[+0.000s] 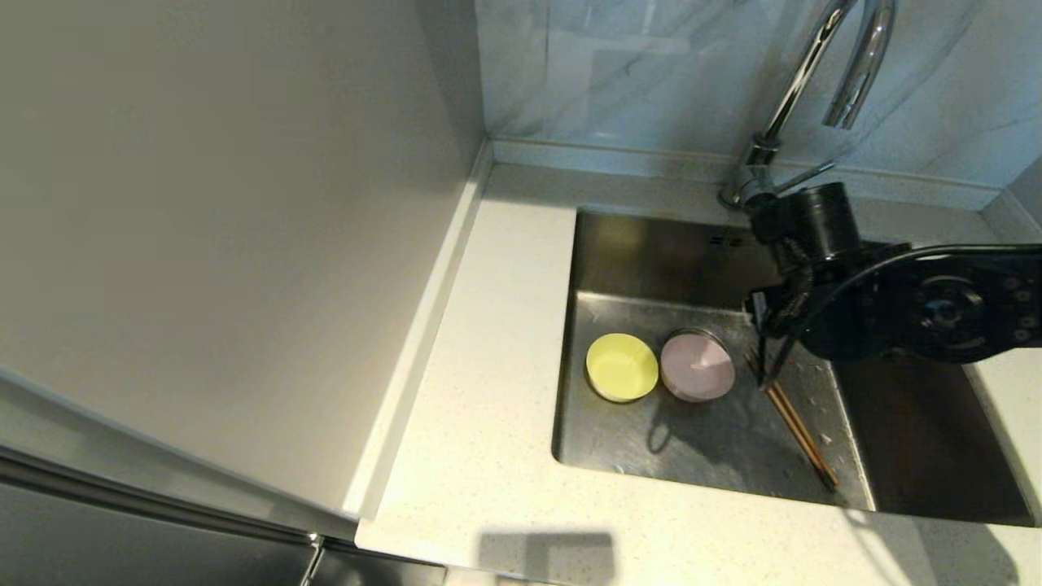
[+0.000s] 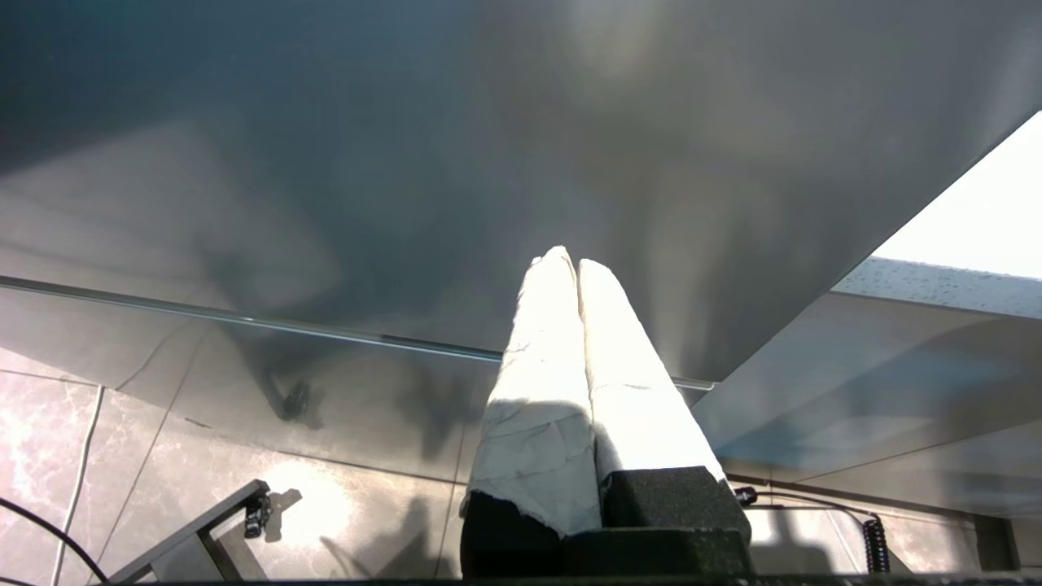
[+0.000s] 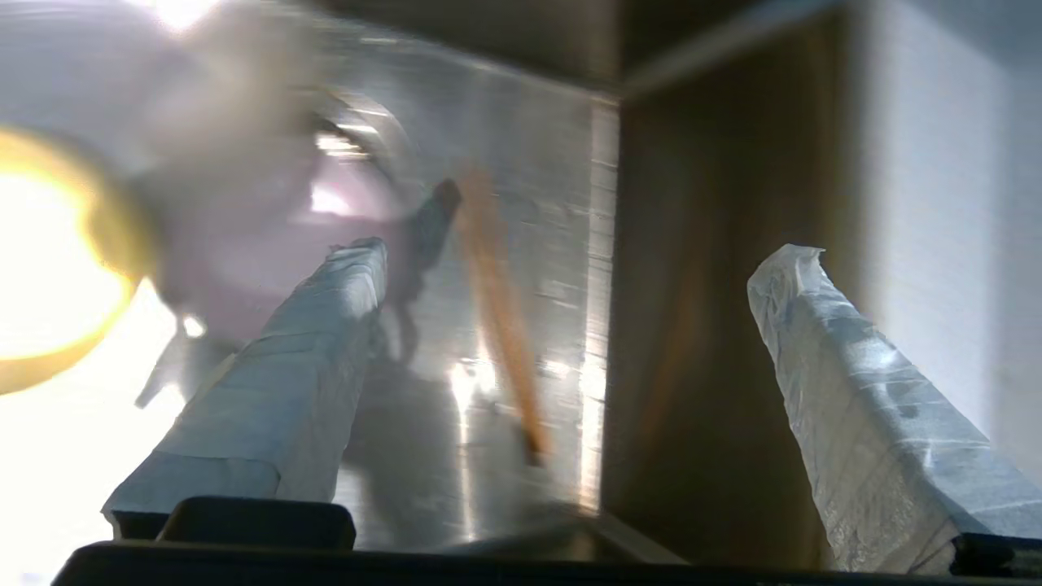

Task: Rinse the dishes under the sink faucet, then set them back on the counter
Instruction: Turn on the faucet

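Currently all dishes are seen on the floor of the sink (image 1: 651, 252). The yellow-green bowl (image 1: 622, 367) sits upright toward the sink's left wall, with the pale pink bowl (image 1: 697, 366) just beside it on the right, rims near or touching; contact cannot be settled from the head view. The chopsticks (image 1: 798, 431) lie together on the basin floor to the right of the pink bowl, angled toward the front right, far ends hidden under the right arm.

The right gripper (image 3: 570, 252) is held over the sink above the chopsticks, its two wrapped fingers (image 3: 326, 325) spread wide apart with nothing between them. In the right wrist view the chopsticks and both bowls are seen blurred beyond the fingers.

The faucet (image 1: 822, 73) stands at the back rim, spout arched over the basin's right part; no water is seen.

The surface (image 1: 488, 366) wraps the sink on the left and front.

The left gripper (image 2: 576, 264) is parked out of the head view, fingers pressed together, pointing at a dark cabinet panel (image 2: 407, 163) over a tiled floor (image 2: 122, 456).
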### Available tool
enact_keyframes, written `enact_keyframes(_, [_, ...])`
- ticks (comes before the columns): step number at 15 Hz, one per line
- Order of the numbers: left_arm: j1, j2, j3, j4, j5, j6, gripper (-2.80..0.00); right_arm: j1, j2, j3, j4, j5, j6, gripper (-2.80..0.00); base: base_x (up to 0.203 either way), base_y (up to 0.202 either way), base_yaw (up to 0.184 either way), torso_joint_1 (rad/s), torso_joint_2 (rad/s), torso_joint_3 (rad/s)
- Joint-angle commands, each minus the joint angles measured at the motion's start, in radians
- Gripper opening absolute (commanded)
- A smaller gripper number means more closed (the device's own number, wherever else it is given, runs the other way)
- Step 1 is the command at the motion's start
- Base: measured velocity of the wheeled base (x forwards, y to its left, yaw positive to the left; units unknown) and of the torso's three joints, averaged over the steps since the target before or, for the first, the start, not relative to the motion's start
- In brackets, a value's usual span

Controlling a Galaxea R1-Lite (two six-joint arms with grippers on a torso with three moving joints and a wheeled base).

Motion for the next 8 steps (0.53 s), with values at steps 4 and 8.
enact_keyframes(4, [0.0,-0.003,0.0,-0.001,0.0,-0.001,-2.8,-0.223,-0.311,0.173,0.006,0.131,-0.028,0.0,0.0,0.0,0.0,0.0,0.0,0.0])
enact_keyframes(8, [0.0,-0.003,0.0,-0.001,0.0,-0.001,-2.8,-0.346,-0.457,0.27,0.026,0.244,-0.045,0.0,0.0,0.0,0.0,0.0,0.0,0.0])
